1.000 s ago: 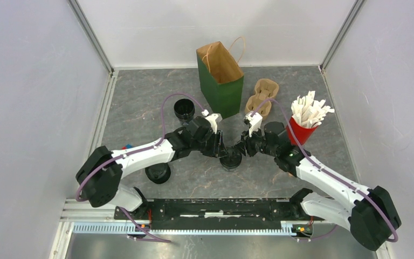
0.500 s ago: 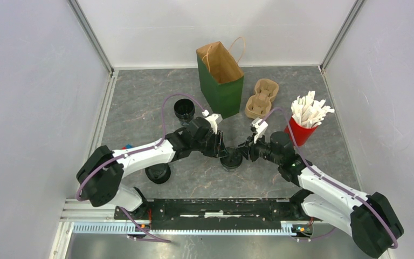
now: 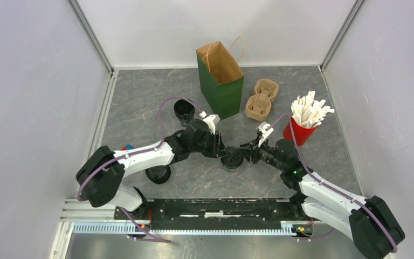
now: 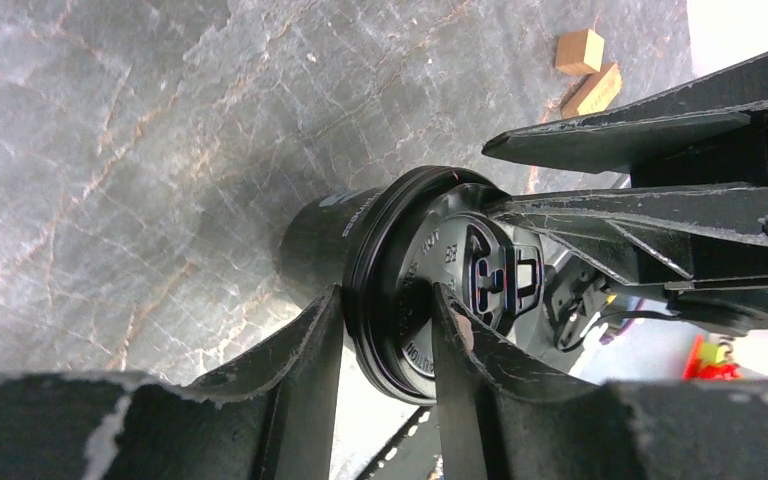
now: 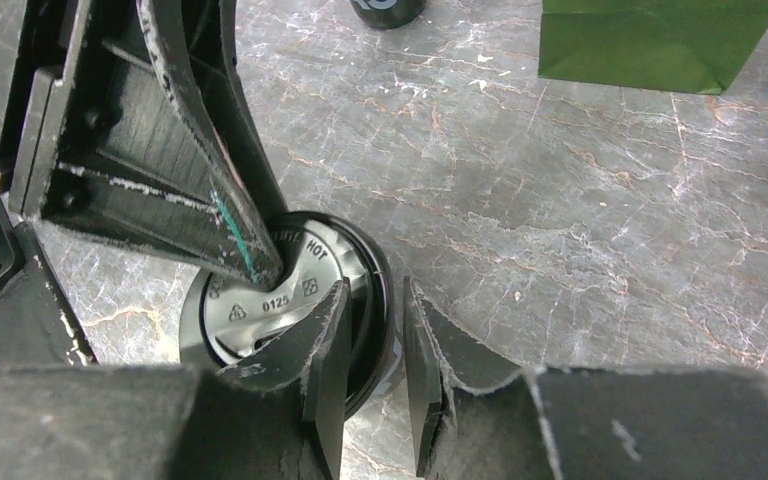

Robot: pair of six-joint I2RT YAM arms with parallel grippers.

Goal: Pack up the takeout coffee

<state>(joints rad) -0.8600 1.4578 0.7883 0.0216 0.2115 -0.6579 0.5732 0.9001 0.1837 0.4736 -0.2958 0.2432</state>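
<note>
Grip first: my left tool (image 4: 388,300) pinches the lid (image 4: 415,250) by its rim. My right tool (image 5: 377,290) straddles the opposite rim; whether it clamps, I cannot tell. The cup (image 3: 231,160) stands mid-surface (image 3: 140,108), so I should press evenly, without tipping it.

Right arm (image 3: 312,183) backed away from the red cup (image 3: 300,132)

A second ago its wrist sat right up against the red cup's left side, kinda overlapping it from above. Then it swung down a little toward the near edge, still close by, so the right gripper (image 3: 243,154) came at the lidded black cup (image 3: 232,160) lower and flatter. Its purple cable (image 3: 280,118) also slid off the pulp carrier (image 3: 262,99) left of the red cup.
</note>
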